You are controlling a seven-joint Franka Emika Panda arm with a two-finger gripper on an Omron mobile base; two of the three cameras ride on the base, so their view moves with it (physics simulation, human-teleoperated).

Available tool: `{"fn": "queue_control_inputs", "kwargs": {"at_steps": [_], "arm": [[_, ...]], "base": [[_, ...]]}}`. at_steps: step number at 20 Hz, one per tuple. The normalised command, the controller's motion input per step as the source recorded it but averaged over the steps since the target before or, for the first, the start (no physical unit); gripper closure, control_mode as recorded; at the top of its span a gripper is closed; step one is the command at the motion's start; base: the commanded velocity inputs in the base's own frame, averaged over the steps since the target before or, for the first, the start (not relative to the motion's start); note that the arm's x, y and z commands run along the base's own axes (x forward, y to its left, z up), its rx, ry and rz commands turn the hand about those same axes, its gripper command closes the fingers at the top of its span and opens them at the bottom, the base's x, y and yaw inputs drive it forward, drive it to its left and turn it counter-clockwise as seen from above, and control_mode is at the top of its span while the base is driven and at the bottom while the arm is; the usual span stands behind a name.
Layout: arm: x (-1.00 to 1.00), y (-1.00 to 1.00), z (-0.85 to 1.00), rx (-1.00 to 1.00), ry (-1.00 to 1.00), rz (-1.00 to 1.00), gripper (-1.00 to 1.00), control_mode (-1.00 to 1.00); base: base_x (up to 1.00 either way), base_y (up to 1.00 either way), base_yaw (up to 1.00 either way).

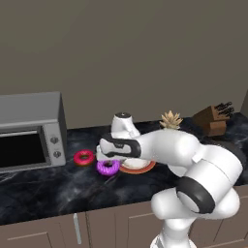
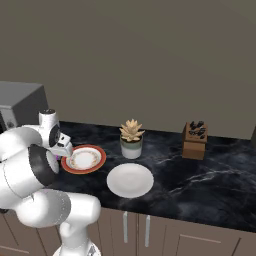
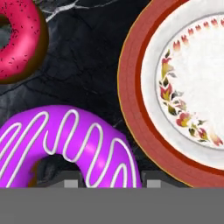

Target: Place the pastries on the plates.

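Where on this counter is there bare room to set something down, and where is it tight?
Free: the dark counter between the white plate and the knife block, and in front of the microwave. Crowded: the purple donut, red-pink donut and orange-rimmed plate cluster around the gripper.

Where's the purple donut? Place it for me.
Left base view: the purple donut lies on the counter, between the red-pink donut and orange-rimmed plate.

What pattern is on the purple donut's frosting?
White zigzag icing lines across the purple donut, clearest in the hand view.
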Motion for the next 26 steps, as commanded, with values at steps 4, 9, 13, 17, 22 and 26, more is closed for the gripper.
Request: {"fn": "queue_control_inputs", "kwargs": {"at_steps": [4, 9, 13, 17, 22, 26], "arm": [[0.0, -0.4, 0.61, 0.07, -0.02, 0.0, 1.0, -1.0], [0.27, -0.74, 0.3, 0.05, 0.0, -0.01, 1.0, -1.0], [0.33, -0.75, 0.06, 0.05, 0.0, 0.0, 1.0, -1.0], [0.31, -0.05, 0.0, 0.0, 0.03, 0.0, 1.0, -1.0], [0.1, 0.0, 0.0, -0.01, 0.05, 0.0, 1.0, -1.0], [0.2, -0.04, -0.09, -0.08, 0.12, 0.0, 1.0, -1.0]], "base": [[0.0, 0.0, 0.0], [0.0, 0.0, 0.0], [0.0, 0.0, 0.0], [0.0, 0.0, 0.0], [0.0, 0.0, 0.0], [0.0, 0.0, 0.0]]}}
